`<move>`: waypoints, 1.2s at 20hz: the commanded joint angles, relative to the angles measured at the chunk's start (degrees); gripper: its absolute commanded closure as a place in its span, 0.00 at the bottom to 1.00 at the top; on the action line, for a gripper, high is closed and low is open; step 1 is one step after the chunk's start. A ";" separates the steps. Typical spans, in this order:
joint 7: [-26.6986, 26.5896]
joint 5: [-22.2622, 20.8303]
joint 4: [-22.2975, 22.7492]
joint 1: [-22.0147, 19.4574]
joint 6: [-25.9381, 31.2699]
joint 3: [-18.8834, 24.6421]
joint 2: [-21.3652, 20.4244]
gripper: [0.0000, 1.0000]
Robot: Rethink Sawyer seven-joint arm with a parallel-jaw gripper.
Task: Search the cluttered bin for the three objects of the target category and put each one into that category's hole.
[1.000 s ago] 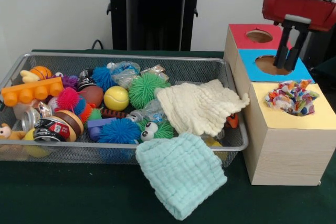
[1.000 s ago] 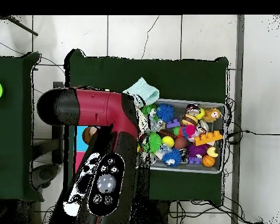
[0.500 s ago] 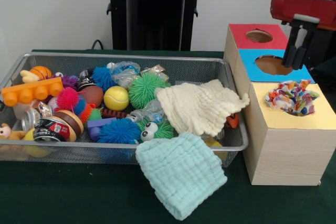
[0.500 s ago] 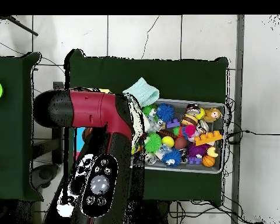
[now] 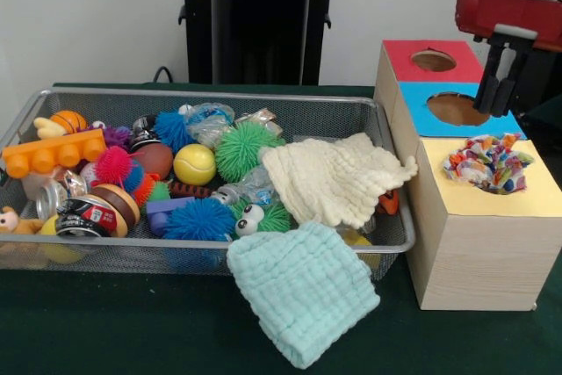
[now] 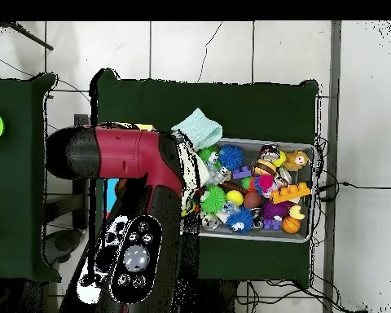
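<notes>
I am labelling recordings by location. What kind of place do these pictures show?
Probably a robotics lab: a wire bin of mixed toys, a wooden sorting box with coloured holes, and the gripper above it.

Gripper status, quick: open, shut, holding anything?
Gripper: above the yellow hole, fingers close together, apparently empty; it is shut.

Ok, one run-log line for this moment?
gripper: empty, above yellow hole | patterned cloth: in yellow hole | cream cloth: in bin | mint cloth: over rim

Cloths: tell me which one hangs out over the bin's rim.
The mint cloth, draped over the bin's front rim onto the table. The cream cloth lies inside; the patterned cloth is stuffed in the yellow hole.
</notes>
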 commanded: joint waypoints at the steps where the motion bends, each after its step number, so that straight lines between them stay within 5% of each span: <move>1: 6.28 -1.58 5.13 -0.23 -2.42 5.28 2.77 1.00; 24: 8.10 -2.43 4.50 1.93 -9.84 3.74 7.22 1.00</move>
